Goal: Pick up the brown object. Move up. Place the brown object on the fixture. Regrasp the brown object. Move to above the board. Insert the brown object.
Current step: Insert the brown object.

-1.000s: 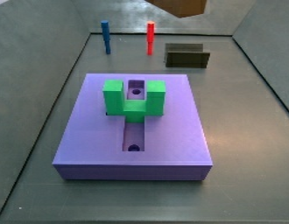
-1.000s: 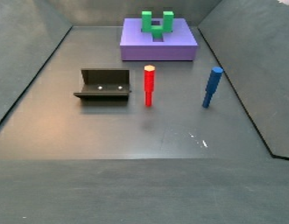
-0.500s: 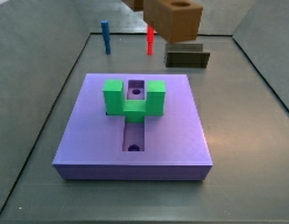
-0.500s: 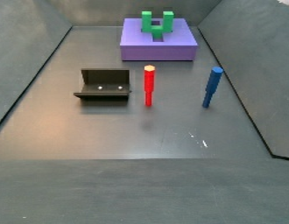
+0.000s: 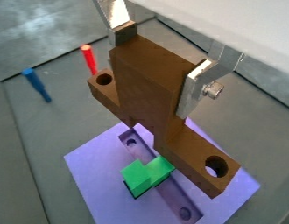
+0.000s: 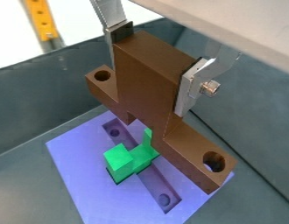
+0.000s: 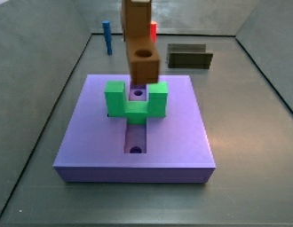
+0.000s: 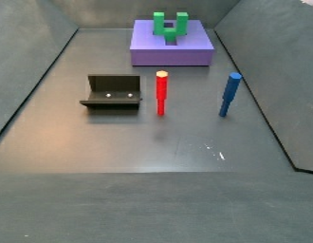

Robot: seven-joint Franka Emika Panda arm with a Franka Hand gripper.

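Brown object (image 7: 139, 43) hangs upright above the board (image 7: 90, 133), its lower end just over the green block (image 7: 136, 102) and slot. Gripper (image 5: 158, 66) above the board clamps its silver fingers (image 6: 195, 83) on the bar's sides. Fixture (image 8: 111, 93) sits well apart, near the red peg (image 8: 162, 93) and blue peg (image 8: 229, 94).

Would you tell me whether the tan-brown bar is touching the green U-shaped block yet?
No. In a side view the tan-brown bar, held by the gripper, overlaps the green U-shaped block; the other side view plainly shows no bar at the block.
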